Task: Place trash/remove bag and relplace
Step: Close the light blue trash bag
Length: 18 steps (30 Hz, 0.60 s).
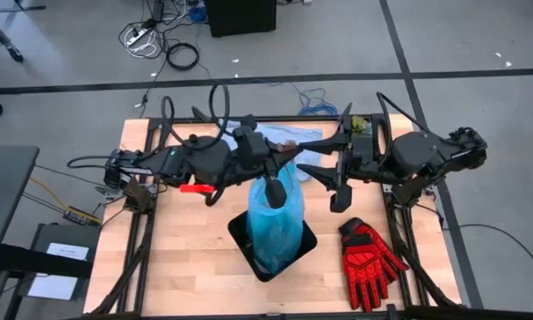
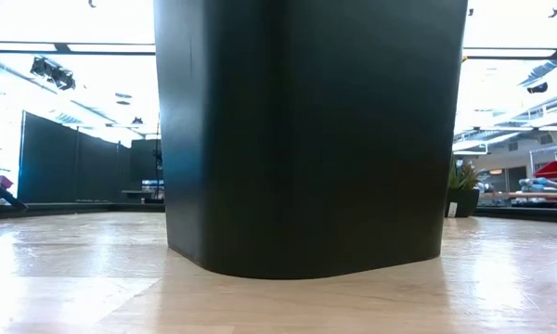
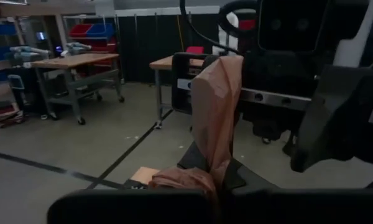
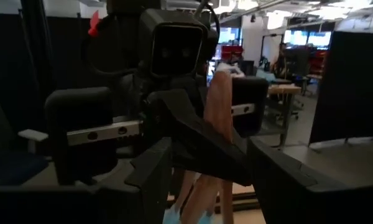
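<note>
The black bin stands upright on its base at the table's middle and fills the low view. The cyan-blue bag rises out of it, gathered to a narrow neck. My left gripper is above the bin, shut on that neck. My right gripper hangs open just right of the bag, level with its top. Its two fingers are spread and face the neck with nothing between them. The trash does not show. My left gripper pinches the bag's gathered neck between its two fingers, several layers bunched together. The fingers come at it about level from the table's left. A strip of the neck stands past the fingers. The bag's body hangs below them with its lower part inside the bin.
A red and black glove lies on the table right of the bin. A paler bag lies by the far edge behind the arms. A small potted plant shows at the right in the low view. Bare wood lies left of the bin.
</note>
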Tool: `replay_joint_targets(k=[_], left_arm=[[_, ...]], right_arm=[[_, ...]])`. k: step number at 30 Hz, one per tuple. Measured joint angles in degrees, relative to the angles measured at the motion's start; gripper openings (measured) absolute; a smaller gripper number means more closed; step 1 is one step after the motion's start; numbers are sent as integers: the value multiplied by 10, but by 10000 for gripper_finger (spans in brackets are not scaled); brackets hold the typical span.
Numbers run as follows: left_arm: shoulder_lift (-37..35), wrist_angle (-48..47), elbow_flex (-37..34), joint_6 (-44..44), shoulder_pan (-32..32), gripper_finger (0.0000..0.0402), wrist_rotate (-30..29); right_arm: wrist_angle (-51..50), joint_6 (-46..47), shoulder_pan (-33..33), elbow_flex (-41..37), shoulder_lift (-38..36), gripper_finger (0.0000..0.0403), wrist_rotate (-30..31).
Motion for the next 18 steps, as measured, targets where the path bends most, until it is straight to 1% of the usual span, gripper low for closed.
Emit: replay_joint_targets(k=[3, 6, 8, 11, 12, 13, 15, 18], left_arm=[[0, -5, 0, -1, -3, 0, -21], [-3, 5, 2, -2, -5, 0, -63], [-9, 3, 4, -3, -5, 0, -80], [-8, -1, 4, -4, -8, 0, -89], [-6, -4, 3, -6, -11, 0, -91], [-4, -6, 2, -7, -13, 0, -92], [-3, -3, 1, -17, -15, 0, -92], [-2, 3, 2, -21, -14, 0, -95]], right_arm=[[1, 16, 8, -18, -2, 195, 5], [-18, 14, 25, -25, -1, 194, 39], [-62, -10, 43, -32, 1, 194, 92], [-78, -29, 77, -28, -9, 194, 188], [-77, -28, 88, -25, -15, 194, 206], [-74, -25, 97, -24, -17, 194, 211], [-69, -18, 105, -24, -15, 194, 202], [-73, -18, 92, -28, -1, 194, 175]])
